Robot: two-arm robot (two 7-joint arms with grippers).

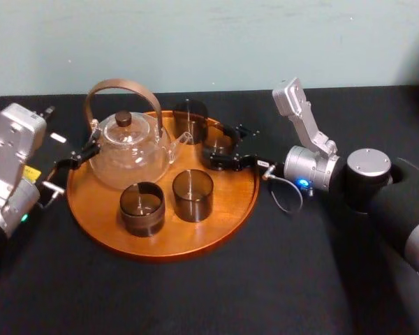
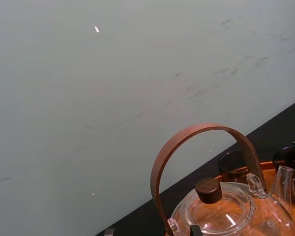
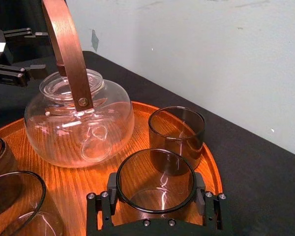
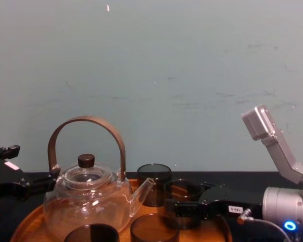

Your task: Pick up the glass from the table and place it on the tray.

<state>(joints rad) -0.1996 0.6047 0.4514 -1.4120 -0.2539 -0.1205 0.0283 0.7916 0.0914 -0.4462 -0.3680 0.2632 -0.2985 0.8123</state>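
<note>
A smoky dark glass (image 1: 218,143) sits between the fingers of my right gripper (image 1: 220,152) over the right side of the round wooden tray (image 1: 160,250). In the right wrist view the pads are at the sides of the glass (image 3: 155,179), and the right gripper (image 3: 156,192) is open around it. I cannot tell whether its base touches the tray (image 3: 212,169). The chest view shows the glass (image 4: 184,194) low over the tray, just right of the teapot spout. My left gripper (image 1: 80,155) rests open at the tray's left edge beside the teapot, holding nothing.
A glass teapot (image 1: 129,153) with an arched brown handle stands on the tray's back left. Three more dark glasses stand on the tray: one at the back (image 1: 190,120) and two in front (image 1: 193,195) (image 1: 142,208). Black table (image 1: 300,279) surrounds the tray.
</note>
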